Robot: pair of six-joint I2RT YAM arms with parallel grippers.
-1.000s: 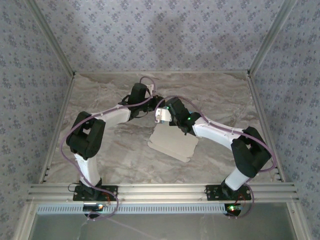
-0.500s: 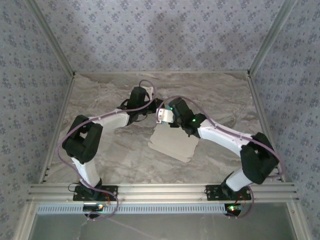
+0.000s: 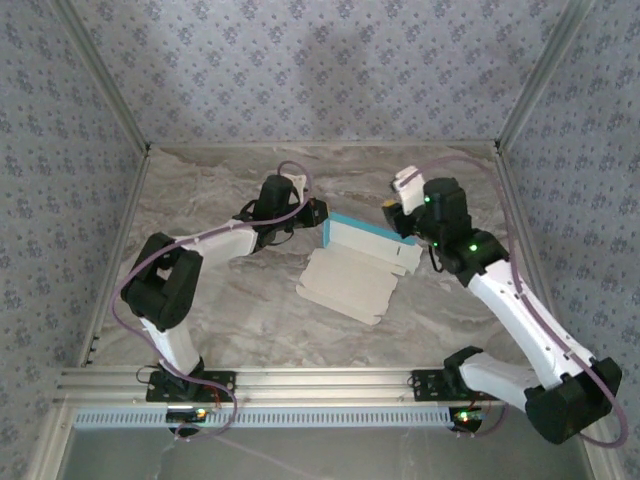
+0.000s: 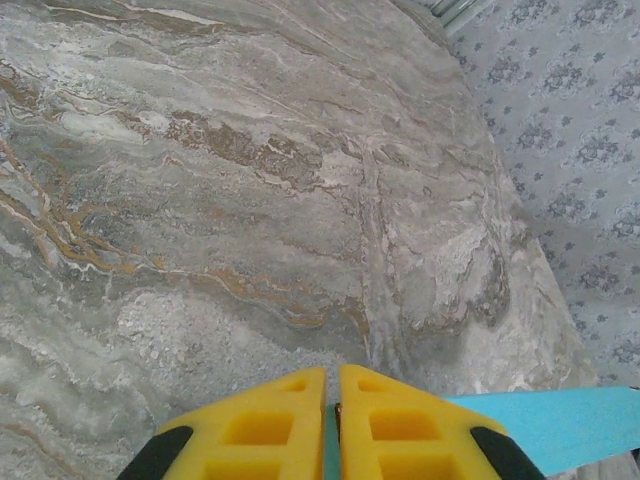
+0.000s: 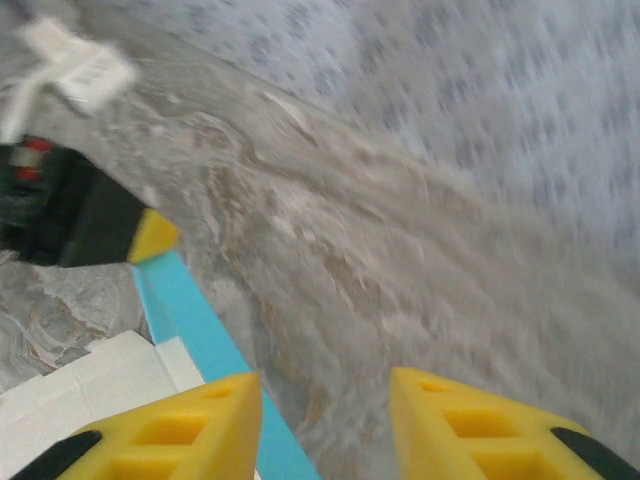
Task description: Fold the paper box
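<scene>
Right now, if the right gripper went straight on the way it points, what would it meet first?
The right gripper would probably meet the bare marble table, then the wall; depth is unclear. The paper box sits aside.

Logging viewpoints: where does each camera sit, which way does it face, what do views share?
Top external: above and behind the bases, looking down on the table; both arms and the paper box show.
Left wrist: on the left arm, looking along the table toward a wall; its jaws shut on the blue flap.
Right wrist: on the right arm, looking across the table to a wall; its jaws apart.
Shared: the blue flap, in all three.
</scene>
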